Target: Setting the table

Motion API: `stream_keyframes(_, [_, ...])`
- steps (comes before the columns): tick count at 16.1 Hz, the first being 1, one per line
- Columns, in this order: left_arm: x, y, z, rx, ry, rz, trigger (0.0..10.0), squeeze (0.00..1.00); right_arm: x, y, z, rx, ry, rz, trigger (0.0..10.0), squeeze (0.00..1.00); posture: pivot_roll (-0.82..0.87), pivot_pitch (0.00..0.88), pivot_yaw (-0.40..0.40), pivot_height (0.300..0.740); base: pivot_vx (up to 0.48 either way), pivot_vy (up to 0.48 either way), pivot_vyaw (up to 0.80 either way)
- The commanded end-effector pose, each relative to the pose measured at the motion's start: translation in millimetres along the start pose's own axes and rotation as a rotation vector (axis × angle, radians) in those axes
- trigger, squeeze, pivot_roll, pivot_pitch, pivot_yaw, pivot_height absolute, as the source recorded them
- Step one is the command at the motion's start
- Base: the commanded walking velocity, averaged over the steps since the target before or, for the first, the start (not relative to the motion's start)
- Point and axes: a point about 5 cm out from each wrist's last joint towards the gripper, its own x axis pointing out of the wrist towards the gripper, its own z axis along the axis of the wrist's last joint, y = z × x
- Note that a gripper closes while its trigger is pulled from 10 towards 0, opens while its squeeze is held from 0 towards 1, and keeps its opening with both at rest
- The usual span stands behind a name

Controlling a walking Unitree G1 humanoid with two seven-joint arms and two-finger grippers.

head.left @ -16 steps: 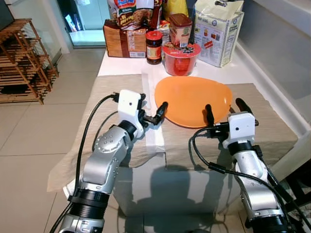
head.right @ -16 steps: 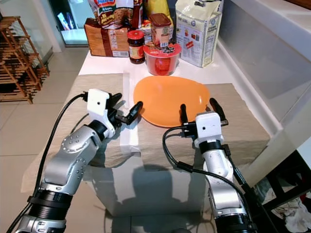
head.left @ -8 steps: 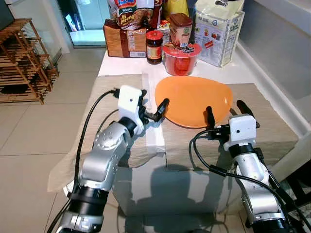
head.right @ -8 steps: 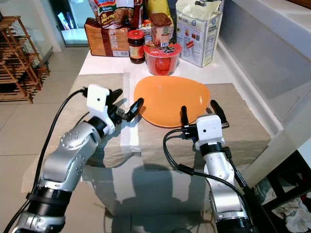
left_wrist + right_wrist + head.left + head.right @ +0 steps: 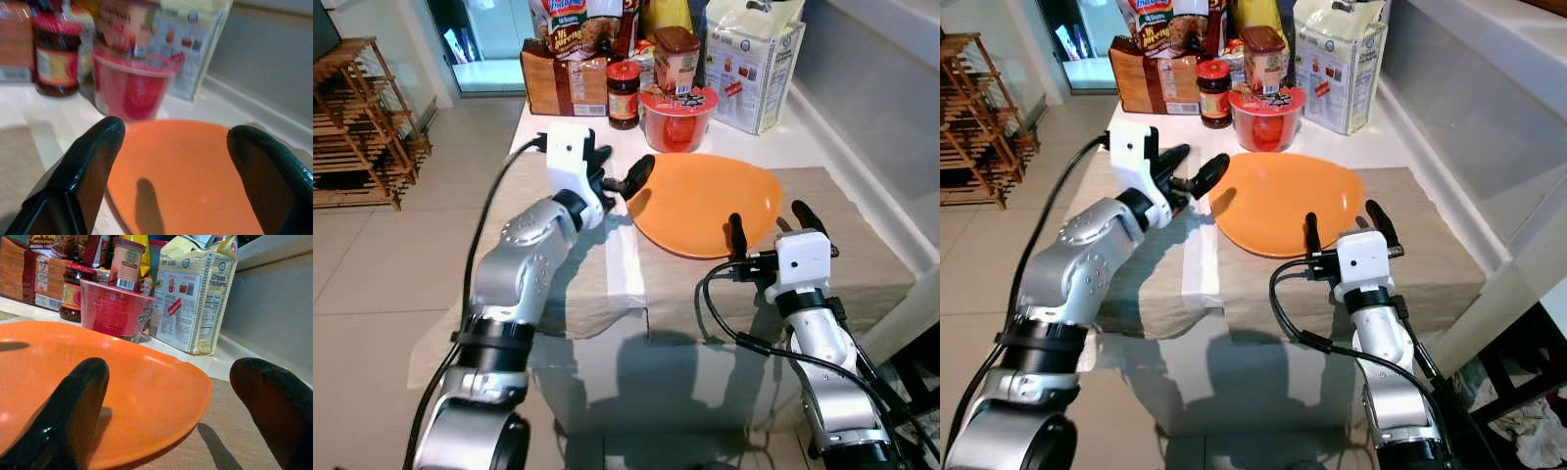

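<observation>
While raised, left pincer (image 5: 617, 176) apart above orange plate (image 5: 705, 201), right pincer (image 5: 766, 223) apart beside it.

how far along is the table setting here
Early stage. Done: a beige placemat is spread on the table and an orange plate lies on it. In hand: nothing; the left gripper hovers open by the plate's left rim, and the right gripper sits open at its near edge. Left: no cutlery or cup is laid out, and the red cup and jar stand crowded at the far end.
</observation>
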Motion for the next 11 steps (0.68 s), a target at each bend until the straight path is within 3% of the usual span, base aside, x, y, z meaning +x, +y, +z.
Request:
stream_keyframes(1, [2.7, -1.4, 0.0, -0.021, 0.016, -0.013, 0.0, 0.0, 3.7, -3.5, 10.4, 0.0, -0.038, -0.012, 10.0, 0.0, -0.1, 0.0, 0.072, 0.736, 0.0, 0.0, 0.0])
stream_keyframes(7, [7.7, -10.5, -6.2, -0.083, 0.057, -0.054, 0.0, 0.0, 5.0, -5.0, 15.6, -0.004, -0.051, -0.012, 10.0, 0.0, -0.11, 0.0, 0.07, 0.736, 0.0, 0.0, 0.0])
stream_keyframes(11, [2.9, -8.5, -10.6, 0.103, 0.063, -0.065, 0.0, 0.0, 4.2, -4.2, 14.9, 0.0, -0.045, -0.01, 10.0, 0.0, -0.11, 0.0, 0.074, 0.736, 0.0, 0.0, 0.0])
